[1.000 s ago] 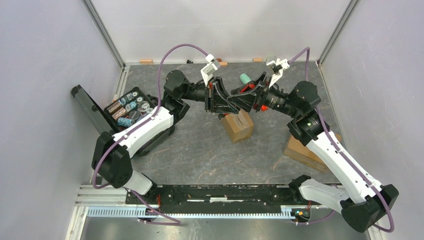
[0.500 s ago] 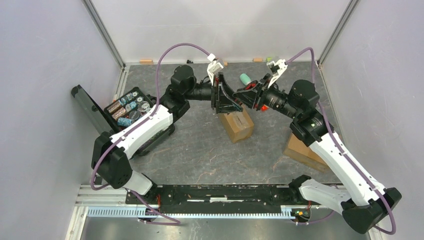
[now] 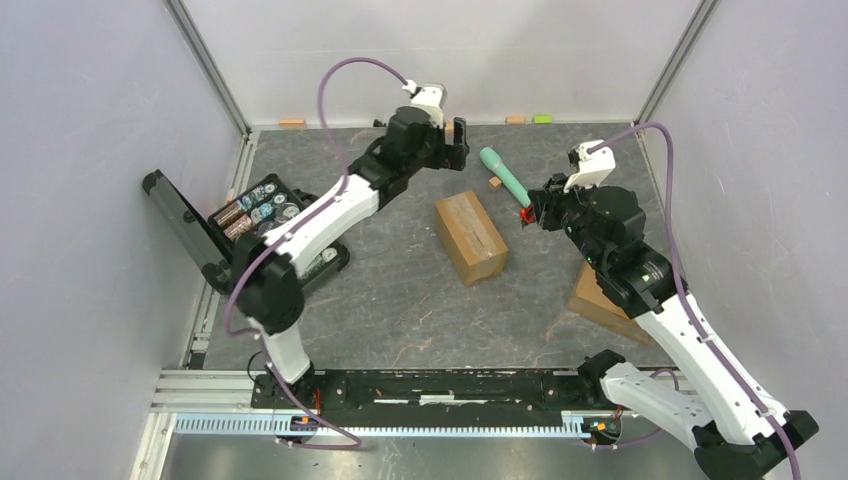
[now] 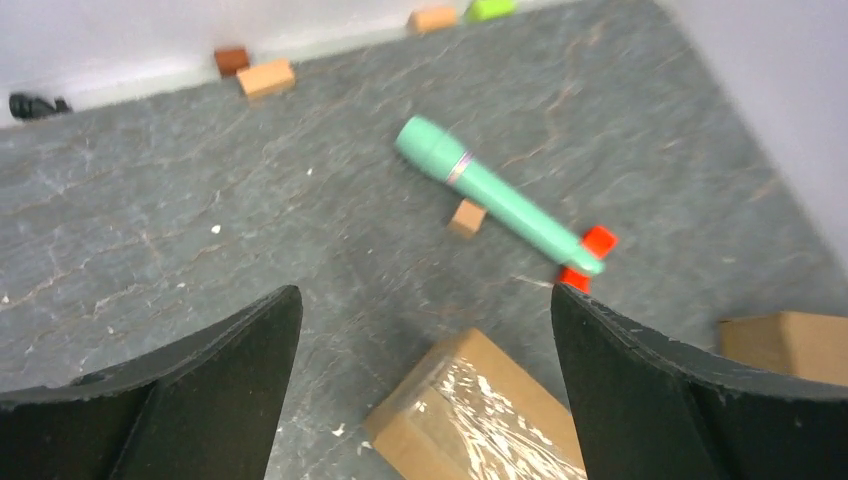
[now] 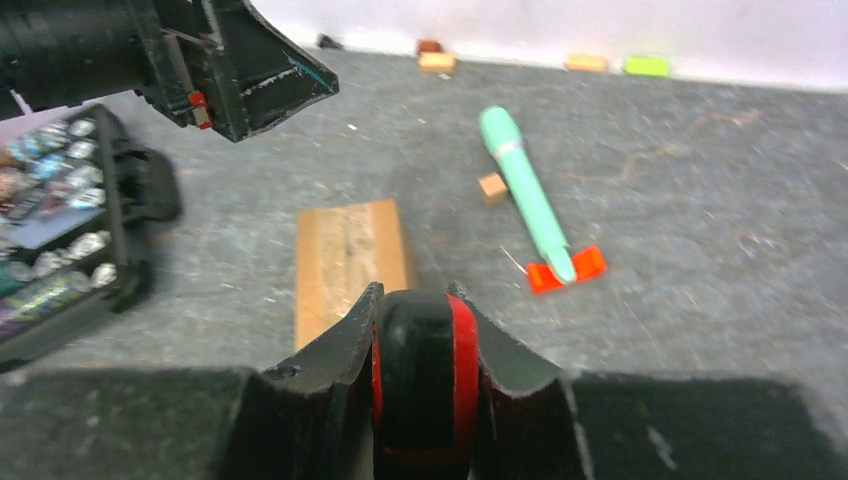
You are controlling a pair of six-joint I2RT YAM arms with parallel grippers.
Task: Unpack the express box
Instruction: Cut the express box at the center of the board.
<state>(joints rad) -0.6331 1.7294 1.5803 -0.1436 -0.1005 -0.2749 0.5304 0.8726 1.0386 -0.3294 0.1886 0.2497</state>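
The express box (image 3: 470, 237) is a brown carton sealed with clear tape, lying flat mid-table; it also shows in the left wrist view (image 4: 480, 410) and the right wrist view (image 5: 345, 255). My left gripper (image 3: 453, 150) hovers behind the box near the back wall, jaws wide open and empty (image 4: 425, 300). To the right of the box, my right gripper (image 3: 527, 211) is shut (image 5: 415, 295) on a black and red tool (image 5: 425, 380). A green pen-shaped tool (image 3: 505, 175) with a red end lies on the table between the two grippers.
A second cardboard box (image 3: 600, 300) sits at the right under the right arm. An open black case (image 3: 255, 215) full of small items stands at the left. A small orange block (image 3: 494, 183) lies beside the green tool. Small blocks (image 3: 292, 122) line the back wall.
The grippers met above the box. The left one has opened wide and swung back toward the far wall. The right one has closed and drawn away rightward holding the black and red tool.
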